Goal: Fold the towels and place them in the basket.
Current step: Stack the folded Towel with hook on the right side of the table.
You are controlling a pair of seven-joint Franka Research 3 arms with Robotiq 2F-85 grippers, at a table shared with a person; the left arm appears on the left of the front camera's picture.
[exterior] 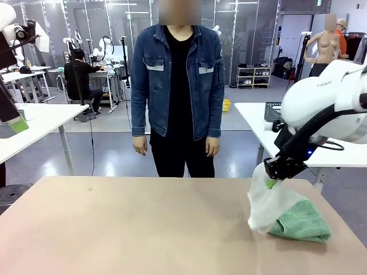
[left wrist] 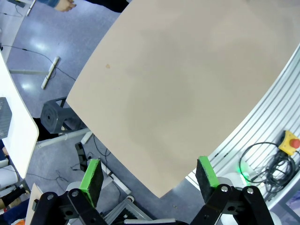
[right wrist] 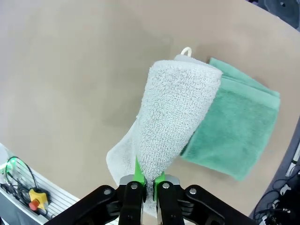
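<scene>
Right wrist view showed the right gripper (right wrist: 146, 180) with its green pads pinched tight on a fold of the cream-white towel (right wrist: 171, 119). That towel hung down and away from the fingertips as a loose roll, with its far end draped across one edge of the mint green towel (right wrist: 234, 136). The mint green towel lay folded flat on the table (right wrist: 70, 84), just beyond and to one side of the gripper. A small white loop (right wrist: 186, 50) showed at the far end of the hanging towel.

Front view confirmed the right gripper (exterior: 274, 172) above the near right part of the table (exterior: 126, 229), with the cream-white towel (exterior: 268, 203) lifted beneath it and touching the mint green towel (exterior: 304, 220).

Left wrist view showed the left gripper (left wrist: 150, 180) with its jaws spread wide, holding nothing, above a bare corner of the table (left wrist: 187, 93).

A person (exterior: 179, 91) stood at the far side, arms hanging.
</scene>
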